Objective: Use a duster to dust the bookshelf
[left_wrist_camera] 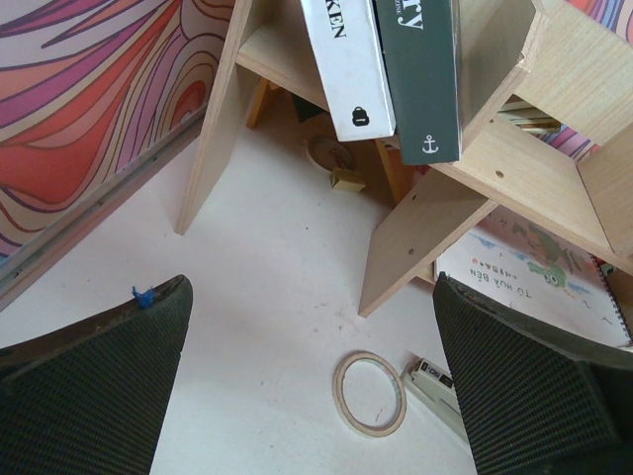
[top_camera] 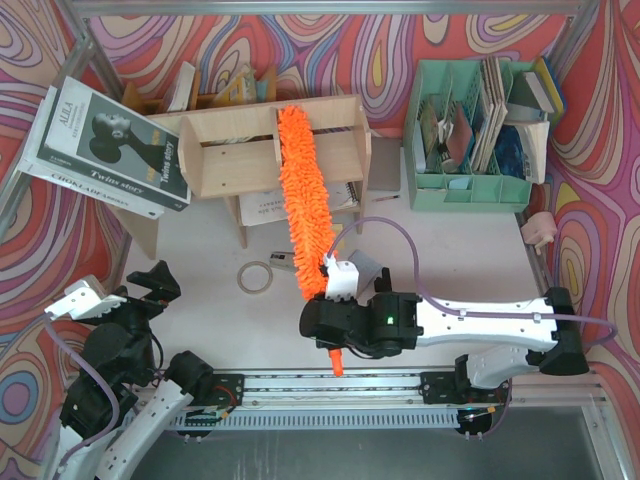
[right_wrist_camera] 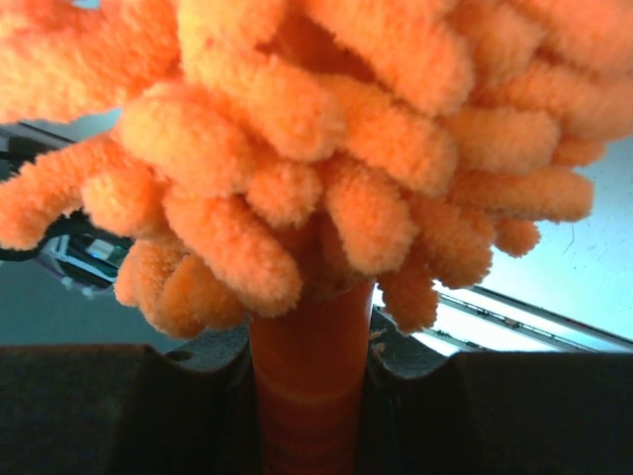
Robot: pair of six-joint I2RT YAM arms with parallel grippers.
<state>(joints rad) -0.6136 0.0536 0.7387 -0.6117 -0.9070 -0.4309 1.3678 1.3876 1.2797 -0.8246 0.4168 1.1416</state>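
The bookshelf (top_camera: pixel 240 125) is a light plywood unit at the back centre-left; its legs and tiers also show in the left wrist view (left_wrist_camera: pixel 415 233). The orange fluffy duster (top_camera: pixel 305 195) runs from the shelf's top edge down to my right gripper (top_camera: pixel 335 310), with its tip lying over the shelf's middle divider. My right gripper is shut on the duster's orange handle (right_wrist_camera: pixel 309 386), and the fluffy head (right_wrist_camera: pixel 326 139) fills the right wrist view. My left gripper (top_camera: pixel 150 285) is open and empty at the front left, its fingers (left_wrist_camera: pixel 94 386) wide apart above the table.
A large book (top_camera: pixel 105 150) leans on the shelf's left end. A mint-green organiser (top_camera: pixel 475 135) with books stands back right. A tape ring (top_camera: pixel 255 276) lies in front of the shelf, also seen in the left wrist view (left_wrist_camera: pixel 369 393). A spiral notebook (left_wrist_camera: pixel 534 267) lies under the shelf.
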